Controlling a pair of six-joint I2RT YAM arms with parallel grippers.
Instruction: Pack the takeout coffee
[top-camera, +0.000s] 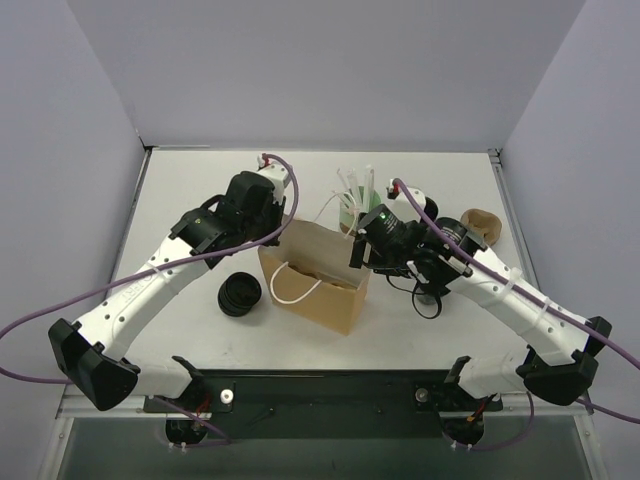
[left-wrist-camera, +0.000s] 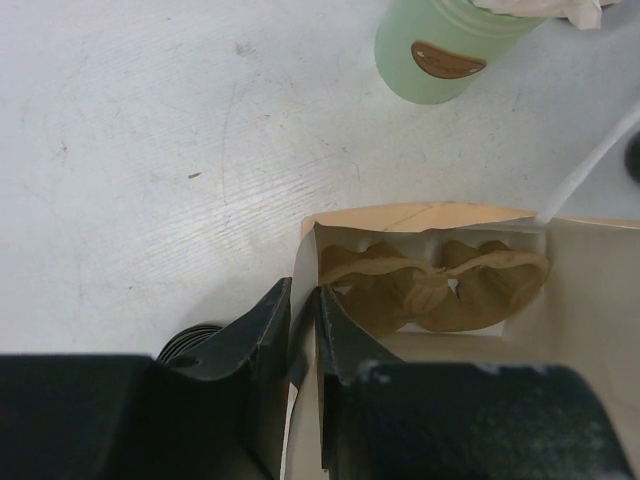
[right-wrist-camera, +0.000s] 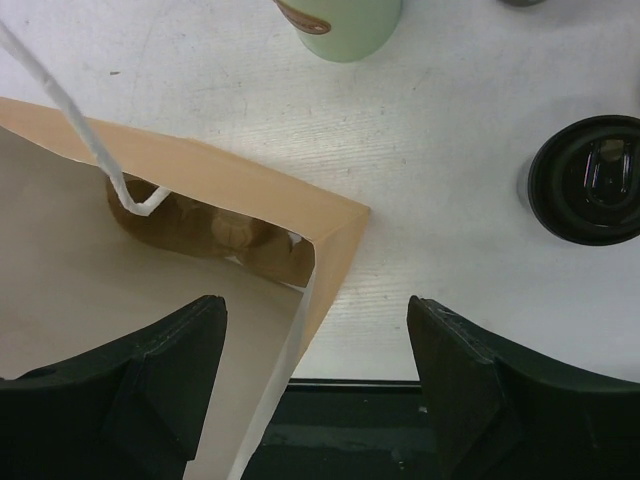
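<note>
White counter (top-camera: 180, 190); left claw (left-wrist-camera: 303, 295) clamps bag (left-wrist-camera: 420, 215), right claw (right-wrist-camera: 315, 310) apart. Your coffee cup (right-wrist-camera: 585, 180): probably light, crushable; squeeze its sides gently.

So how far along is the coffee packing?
Done: a cardboard carrier sits inside the paper bag, and the left claw pinches the bag's wall. In hand: the bag's wall. The right claw hangs open over the bag's corner. Left: the lidded coffee stands on the table beside the bag, not yet grasped or packed.
</note>
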